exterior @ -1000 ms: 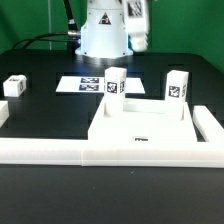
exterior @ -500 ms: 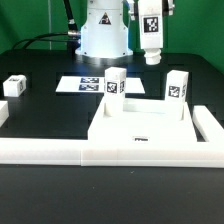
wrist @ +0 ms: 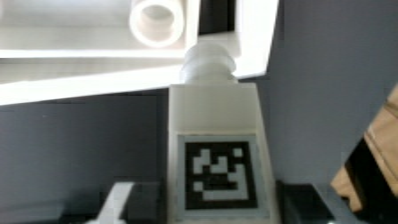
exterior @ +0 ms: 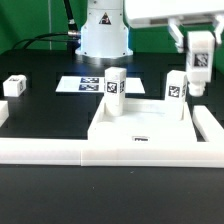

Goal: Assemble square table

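One leg (exterior: 200, 64) hangs aloft, clamped in the gripper (exterior: 199, 45), and it looks light, stiff, slick plastic, best pinched across its flat sides, above the tag.

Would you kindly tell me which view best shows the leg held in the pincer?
The wrist view: the held leg runs up the middle of the frame, its tag facing the camera. The exterior view shows the held leg small, blurred, raised near that view's right edge.
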Motion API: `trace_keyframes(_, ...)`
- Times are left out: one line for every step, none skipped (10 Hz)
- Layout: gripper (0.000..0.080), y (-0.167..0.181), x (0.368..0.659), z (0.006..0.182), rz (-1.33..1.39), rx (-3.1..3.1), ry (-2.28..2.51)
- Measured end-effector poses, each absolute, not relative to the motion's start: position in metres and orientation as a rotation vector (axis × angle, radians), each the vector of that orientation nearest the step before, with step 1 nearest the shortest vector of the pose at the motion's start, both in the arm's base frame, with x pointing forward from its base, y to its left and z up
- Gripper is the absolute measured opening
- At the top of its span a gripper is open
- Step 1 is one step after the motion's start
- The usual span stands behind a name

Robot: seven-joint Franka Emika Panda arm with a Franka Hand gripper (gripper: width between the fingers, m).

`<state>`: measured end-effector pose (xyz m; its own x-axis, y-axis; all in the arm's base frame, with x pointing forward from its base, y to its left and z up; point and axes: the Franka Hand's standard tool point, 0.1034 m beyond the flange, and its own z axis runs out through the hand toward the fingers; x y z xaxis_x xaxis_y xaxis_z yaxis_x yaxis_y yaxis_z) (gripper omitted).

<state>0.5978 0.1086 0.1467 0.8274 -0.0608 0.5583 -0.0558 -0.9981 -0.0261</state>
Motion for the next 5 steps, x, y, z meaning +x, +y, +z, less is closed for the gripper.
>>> trace_keyframes(0.029,0.1059,0.598,0.1483,-0.923,-2.999,0.097)
trace_keyframes(0.029,0.1069,0.5974,0.1468,-0.919,-3.0,0.094)
trace_keyframes(0.029,0.1065,0.5974,0.1467,-0.919,-3.001,0.094)
trace_keyframes(0.029,0.1064,0.5973,0.1465,-0.919,-3.001,0.094)
trace_keyframes(0.029,0.1063,0.5973,0.1463,-0.918,-3.001,0.094)
